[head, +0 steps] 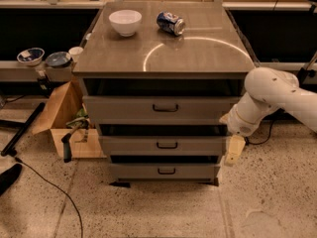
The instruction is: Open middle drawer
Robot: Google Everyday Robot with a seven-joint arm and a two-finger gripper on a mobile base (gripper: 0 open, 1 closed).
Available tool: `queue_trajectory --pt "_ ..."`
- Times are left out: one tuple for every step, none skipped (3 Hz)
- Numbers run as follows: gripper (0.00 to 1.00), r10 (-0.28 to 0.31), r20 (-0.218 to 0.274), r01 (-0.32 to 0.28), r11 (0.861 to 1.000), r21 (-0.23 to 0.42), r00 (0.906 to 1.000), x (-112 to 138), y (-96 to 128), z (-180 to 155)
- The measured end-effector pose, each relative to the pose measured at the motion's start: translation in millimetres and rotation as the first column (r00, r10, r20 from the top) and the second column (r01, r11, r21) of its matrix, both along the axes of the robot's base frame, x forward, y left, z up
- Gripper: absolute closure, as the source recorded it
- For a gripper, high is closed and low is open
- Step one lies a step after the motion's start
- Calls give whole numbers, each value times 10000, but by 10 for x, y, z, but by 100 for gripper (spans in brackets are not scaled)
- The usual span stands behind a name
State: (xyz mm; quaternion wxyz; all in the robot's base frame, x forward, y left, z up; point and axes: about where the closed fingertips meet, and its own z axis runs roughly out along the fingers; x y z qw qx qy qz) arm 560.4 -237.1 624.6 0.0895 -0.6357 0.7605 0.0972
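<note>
A grey cabinet (163, 58) has three drawers. The middle drawer (129, 145) has a flat grey front and a small black bar handle (167, 145). It stands out a little, with a dark gap above its front. The upper drawer (124, 109) and the lowest drawer (133, 171) also stand out a little. My white arm (270, 95) reaches in from the right. My gripper (234, 150) hangs pointing down beside the right end of the middle drawer's front, apart from the handle.
A white bowl (125, 22) and a blue can (170, 23) lying on its side sit on the cabinet top. An open cardboard box (64, 115) with tools stands left of the cabinet. Bowls (30, 56) sit on a low shelf at left. A black cable (49, 187) runs over the floor.
</note>
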Motion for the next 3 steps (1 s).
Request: queue_trajectory --pt "0 -265 -52 267 9993 281 9996 58 -79 -264" --pt "0 -420 34 418 9983 411 9991 105 -104 -405" --pt "0 -749 498 721 9958 557 9960 118 -95 -525"
